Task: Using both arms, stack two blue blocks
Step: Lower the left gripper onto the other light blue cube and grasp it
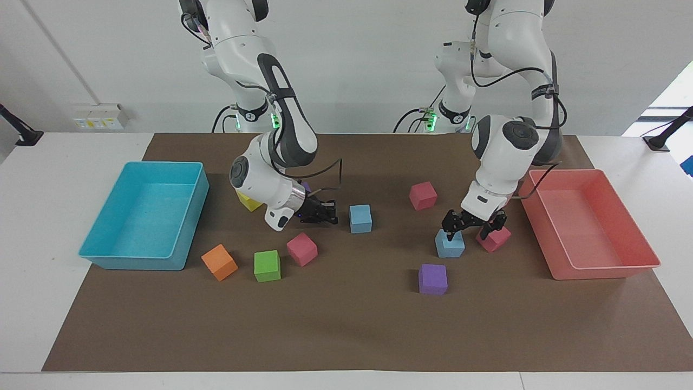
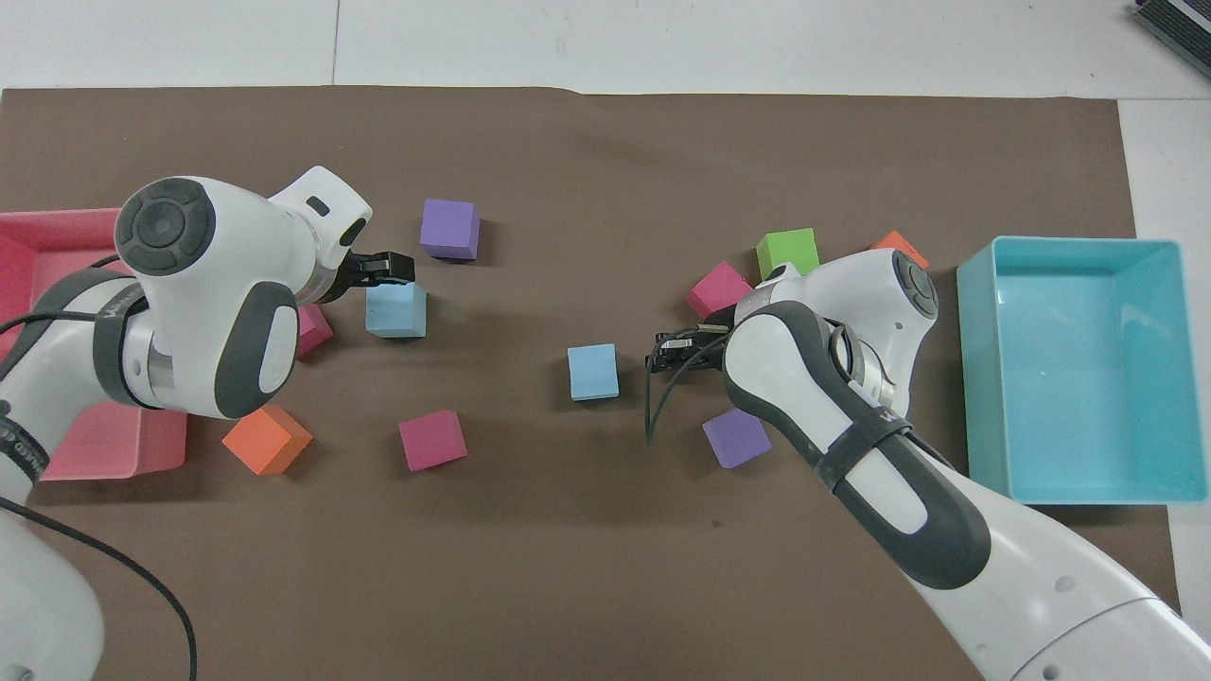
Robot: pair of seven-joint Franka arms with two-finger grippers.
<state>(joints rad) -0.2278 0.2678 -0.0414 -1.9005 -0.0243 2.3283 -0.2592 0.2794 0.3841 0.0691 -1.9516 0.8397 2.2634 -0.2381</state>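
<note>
The two blue blocks (image 1: 360, 219) (image 1: 450, 244) look like matt foam. The brown table cover (image 1: 346, 325) seems matt paper. Both trays (image 1: 142, 216) (image 1: 590, 225) look smooth, slightly glossy plastic.

Eleven foam cubes are lying on the worktop, counted by colour:

- Two blue blocks (image 1: 360, 219) (image 1: 450, 248) are showing.
- Three pink cubes (image 1: 423, 195) (image 1: 301, 249) (image 1: 498, 241) are showing.
- Two orange cubes (image 1: 219, 262) (image 2: 267, 440) are showing.
- Two purple cubes (image 1: 432, 279) (image 2: 736, 438) are showing.
- One green cube (image 1: 267, 266) and one yellow cube (image 1: 248, 201) are showing.

Two trays are sitting at the ends, one turquoise tray (image 1: 135, 260) and one pink tray (image 1: 606, 268). One brown mat (image 1: 346, 325) is covering the worktop. Two arms are reaching in, the right arm (image 1: 281, 124) and the left arm (image 1: 509, 146).
</note>
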